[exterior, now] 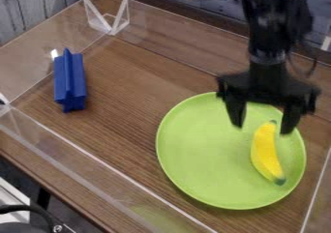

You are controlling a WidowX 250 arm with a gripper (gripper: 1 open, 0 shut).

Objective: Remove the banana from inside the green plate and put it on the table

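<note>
The yellow banana (268, 152) lies inside the green plate (200, 150), on the plate's right half, with its dark tip toward the front rim. My gripper (266, 113) hangs just above the banana's far end, its two black fingers (235, 109) spread wide apart and open, holding nothing. The plate rests on the brown wood-grain table (142, 82) at the right front.
A blue ridged block (70, 79) stands on the table at the left. Clear acrylic walls (106, 16) border the tabletop at the back and along the front-left edge. Bare wood stretches between the block and the plate.
</note>
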